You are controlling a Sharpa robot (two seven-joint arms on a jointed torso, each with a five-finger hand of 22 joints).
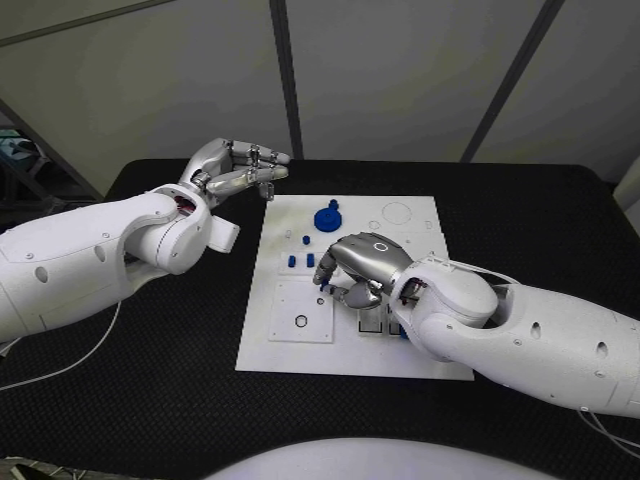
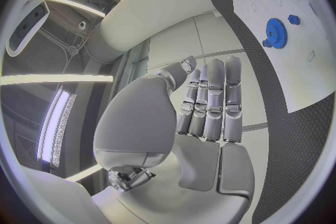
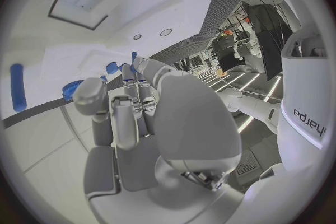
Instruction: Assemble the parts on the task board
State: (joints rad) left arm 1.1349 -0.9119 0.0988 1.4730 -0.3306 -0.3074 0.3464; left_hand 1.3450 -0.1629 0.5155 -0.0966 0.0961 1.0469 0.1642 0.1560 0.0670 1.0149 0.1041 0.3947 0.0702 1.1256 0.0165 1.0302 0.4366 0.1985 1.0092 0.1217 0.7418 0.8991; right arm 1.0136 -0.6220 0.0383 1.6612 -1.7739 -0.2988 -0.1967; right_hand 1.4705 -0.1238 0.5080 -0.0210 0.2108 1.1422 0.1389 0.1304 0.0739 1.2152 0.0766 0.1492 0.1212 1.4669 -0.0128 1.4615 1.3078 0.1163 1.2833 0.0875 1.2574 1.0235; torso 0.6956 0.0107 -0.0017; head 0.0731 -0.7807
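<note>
The right robot hand is curled over loose parts, holding a small blue part; the left robot hand is raised, empty. The gear appears seated.

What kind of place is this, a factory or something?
More likely a robotics lab or test room: a black table holds a white task board with small blue parts, plain wall panels stand behind, and the right wrist view shows equipment around.

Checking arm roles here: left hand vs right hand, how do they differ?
The left hand is raised beside the board's far left corner, off it; the right hand is over the board's middle. Left fingers lie straight and together; right fingers curl toward the small blue parts. The right hand holds a small blue part; the left is empty.
</note>
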